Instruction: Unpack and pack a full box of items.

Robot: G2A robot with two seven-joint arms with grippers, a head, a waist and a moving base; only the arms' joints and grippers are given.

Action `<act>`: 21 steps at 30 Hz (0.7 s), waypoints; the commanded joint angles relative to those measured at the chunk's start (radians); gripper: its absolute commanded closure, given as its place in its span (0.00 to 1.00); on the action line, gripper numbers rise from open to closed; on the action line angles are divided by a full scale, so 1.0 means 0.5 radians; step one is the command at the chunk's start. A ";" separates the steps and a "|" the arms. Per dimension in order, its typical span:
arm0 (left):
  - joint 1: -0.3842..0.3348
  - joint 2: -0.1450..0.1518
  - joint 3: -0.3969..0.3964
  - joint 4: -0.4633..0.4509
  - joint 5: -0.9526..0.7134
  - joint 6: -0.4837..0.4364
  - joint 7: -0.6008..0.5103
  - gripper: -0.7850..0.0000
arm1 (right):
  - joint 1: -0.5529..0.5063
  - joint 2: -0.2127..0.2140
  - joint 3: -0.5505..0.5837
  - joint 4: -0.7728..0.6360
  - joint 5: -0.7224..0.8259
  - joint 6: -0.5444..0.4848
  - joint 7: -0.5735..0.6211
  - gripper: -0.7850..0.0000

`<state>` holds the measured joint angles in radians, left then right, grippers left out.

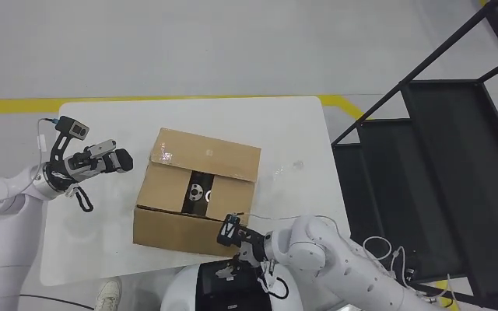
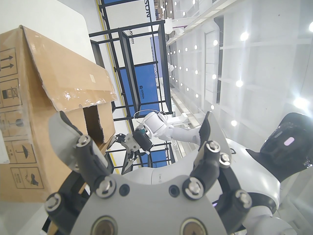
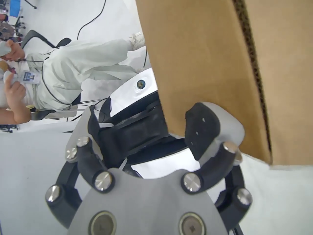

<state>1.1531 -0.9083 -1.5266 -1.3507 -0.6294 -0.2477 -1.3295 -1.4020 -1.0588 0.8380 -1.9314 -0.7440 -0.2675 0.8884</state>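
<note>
A brown cardboard box stands in the middle of the white table. Its top flaps are partly apart, and a dark item with a round part shows in the gap. My left gripper hangs open just left of the box, level with its upper edge; in the left wrist view the gripper has nothing between its fingers and the box is beside it. My right gripper is open at the box's near side. In the right wrist view one pad is close to the box's side wall.
A black metal stair frame stands close to the table's right side. A yellow floor line runs behind the table. Bare table surface lies to the right of the box and along the far edge.
</note>
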 commanded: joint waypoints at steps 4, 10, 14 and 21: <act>0.000 0.000 0.000 0.000 0.000 0.000 0.000 0.00 | -0.006 0.005 0.066 -0.001 -0.015 0.116 -0.068 0.00; 0.000 0.000 0.000 0.000 0.000 0.000 0.000 0.00 | -0.033 0.018 0.165 -0.001 0.006 0.192 -0.124 0.00; 0.000 0.000 0.000 0.000 0.000 0.000 0.000 0.00 | -0.052 0.022 0.192 0.005 -0.032 0.260 -0.142 0.00; 0.023 0.001 -0.006 -0.060 0.018 -0.006 0.040 0.00 | -0.069 0.034 0.200 0.020 0.242 0.000 0.011 0.00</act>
<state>1.1595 -0.9083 -1.5275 -1.3670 -0.6241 -0.2493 -1.3171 -1.4349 -1.0436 0.9330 -1.9205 -0.6616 -0.2313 0.8811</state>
